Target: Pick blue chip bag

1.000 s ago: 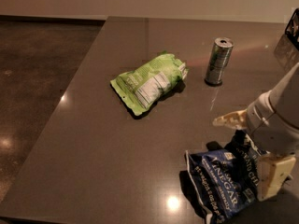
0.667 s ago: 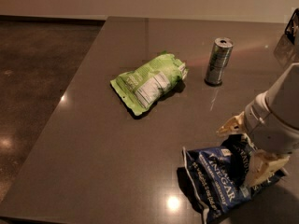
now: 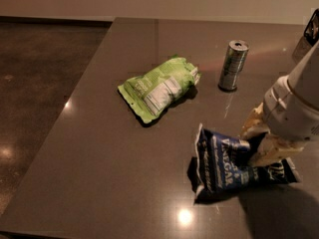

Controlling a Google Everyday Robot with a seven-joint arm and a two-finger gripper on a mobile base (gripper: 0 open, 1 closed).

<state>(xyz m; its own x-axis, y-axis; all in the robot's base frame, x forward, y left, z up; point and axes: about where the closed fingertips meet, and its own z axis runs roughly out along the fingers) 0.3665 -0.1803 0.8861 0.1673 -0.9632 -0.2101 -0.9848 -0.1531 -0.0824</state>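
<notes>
Where the glossy grey-brown desk [image 3: 99,183] comes nearest the camera, the crinkly dark navy-blue chip bag with white lettering [image 3: 222,166] sits well in front of the tall silver metal can [image 3: 233,65]. The bag is crumpled, with its left end reared up off the surface and its right end trailing low. The cream-coloured two-finger end effector [image 3: 256,143] is on the bag, also in front of the can, with one finger on each side of the bag's upper fold, closed on it. The white cylindrical arm [image 3: 298,101] rises from there, right of the can. A light green plastic snack bag with a white label [image 3: 159,86] lies flat left of the can, near it but apart. The can stands upright.
</notes>
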